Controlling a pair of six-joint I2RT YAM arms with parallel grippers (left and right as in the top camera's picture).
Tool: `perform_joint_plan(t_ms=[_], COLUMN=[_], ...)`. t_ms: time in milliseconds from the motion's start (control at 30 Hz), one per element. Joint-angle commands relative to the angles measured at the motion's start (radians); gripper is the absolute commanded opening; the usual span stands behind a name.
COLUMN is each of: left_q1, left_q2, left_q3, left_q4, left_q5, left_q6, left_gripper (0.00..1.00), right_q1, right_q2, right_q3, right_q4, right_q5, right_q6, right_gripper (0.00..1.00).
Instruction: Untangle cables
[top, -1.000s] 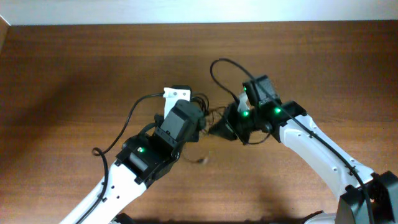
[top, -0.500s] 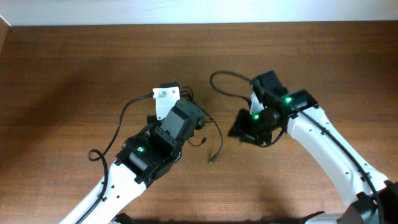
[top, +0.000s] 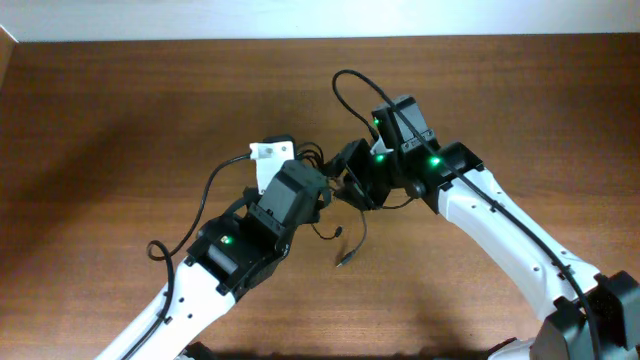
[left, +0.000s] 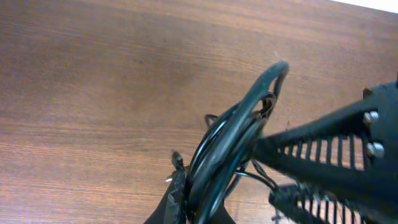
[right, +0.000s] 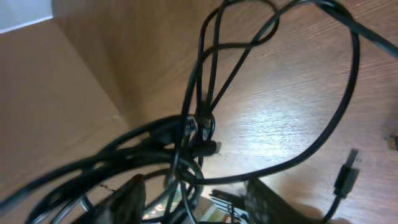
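The cables (top: 356, 232) are a tangle of thin black cords between my two grippers at the table's middle. One loose end with a small plug (top: 343, 259) trails toward the front. My left gripper (top: 322, 196) is shut on the bundle, which runs up from its jaws (left: 199, 208) as a looped cluster (left: 231, 134). My right gripper (top: 350, 184) is pressed in against the tangle from the right. Its jaws (right: 196, 202) stand wide apart with several strands (right: 199, 134) crossing between them. A plug end (right: 346, 175) hangs at the right of the right wrist view.
The wooden table (top: 120, 110) stretches to the left and back. A pale wall edge (top: 300, 20) runs along the far side. Thicker arm cables (top: 212, 185) loop behind the right wrist (top: 345, 100) and beside the left arm. A white mount (top: 270, 152) sits on the left wrist.
My right gripper had pulled back to the right half a second ago and has now swung left into the tangle. The loose plug end lies stretched out toward the front.
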Motion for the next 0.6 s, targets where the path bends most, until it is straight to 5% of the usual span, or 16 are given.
perform_joint_plan(t_ms=[0, 367, 567], left_q1=[0.003, 0.003, 0.003], left_q2=[-0.012, -0.013, -0.016], left_q3=[0.015, 0.016, 0.016], left_q4=[0.010, 0.116, 0.127], left_q5=[0.039, 0.183, 0.183], left_q6=[0.039, 0.092, 0.031], left_gripper=[0.00, 0.00, 0.00], right_q1=[0.002, 0.024, 0.024], right_q2=[0.006, 0.008, 0.056], right_q3=[0.010, 0.008, 0.008], right_q4=[0.046, 0.042, 0.011], right_q5=[0.024, 0.071, 0.045], right_q6=[-0.055, -0.077, -0.037], right_gripper=[0.48, 0.39, 0.11])
